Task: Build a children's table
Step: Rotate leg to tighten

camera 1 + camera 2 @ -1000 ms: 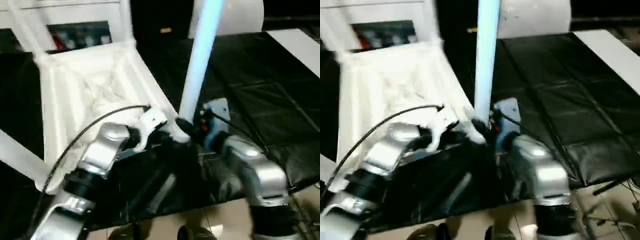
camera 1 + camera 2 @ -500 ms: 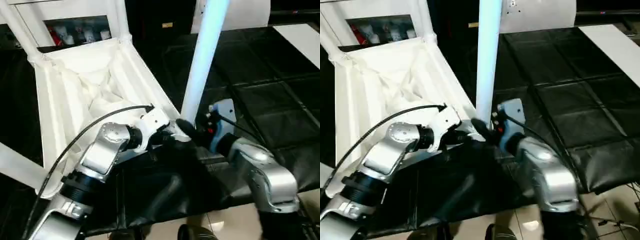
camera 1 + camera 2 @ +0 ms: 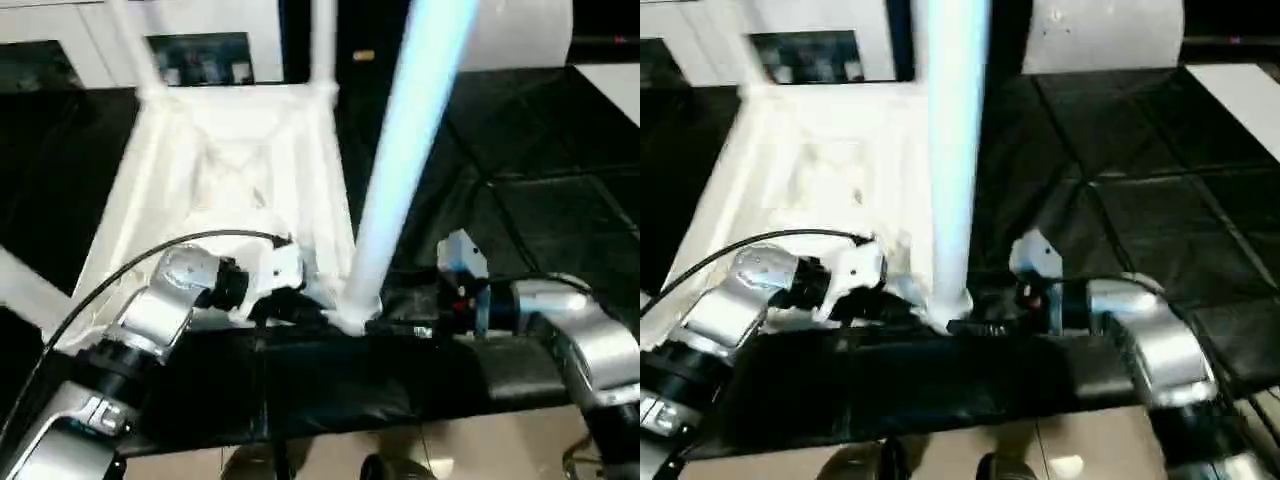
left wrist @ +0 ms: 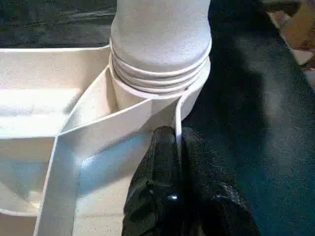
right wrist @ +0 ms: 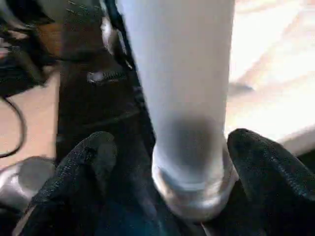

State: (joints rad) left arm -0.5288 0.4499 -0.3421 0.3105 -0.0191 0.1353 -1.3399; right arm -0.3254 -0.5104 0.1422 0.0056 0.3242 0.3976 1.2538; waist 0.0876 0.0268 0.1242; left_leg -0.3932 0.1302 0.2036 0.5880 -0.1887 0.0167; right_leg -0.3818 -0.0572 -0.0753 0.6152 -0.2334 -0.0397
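Note:
The white table top (image 3: 230, 170) lies upside down on the black mat, ribbed underside up. Two legs (image 3: 322, 40) rise from its far corners and another leg (image 3: 25, 290) slants out at the left. At the near right corner a long white leg (image 3: 400, 160) stands upright with its threaded end in the round socket (image 4: 162, 88). My left gripper (image 3: 300, 305) is shut on the top's rim wall (image 4: 147, 110) just beside that socket. My right gripper (image 3: 395, 325) is at the leg's base, open, with one finger (image 5: 83, 167) clear of the leg (image 5: 182, 73) and the other finger (image 5: 266, 167) against it.
A black quilted mat (image 3: 540, 200) covers the work table to the right. A white cabinet with dark compartments (image 3: 200, 60) stands behind the table top. A white panel (image 3: 610, 75) lies at the far right. The mat's front edge drops to beige floor (image 3: 480, 455).
The whole picture has shifted, so the camera has moved. My right forearm now reaches in more from the right, its gripper still at the leg's base. The left gripper stays on the rim.

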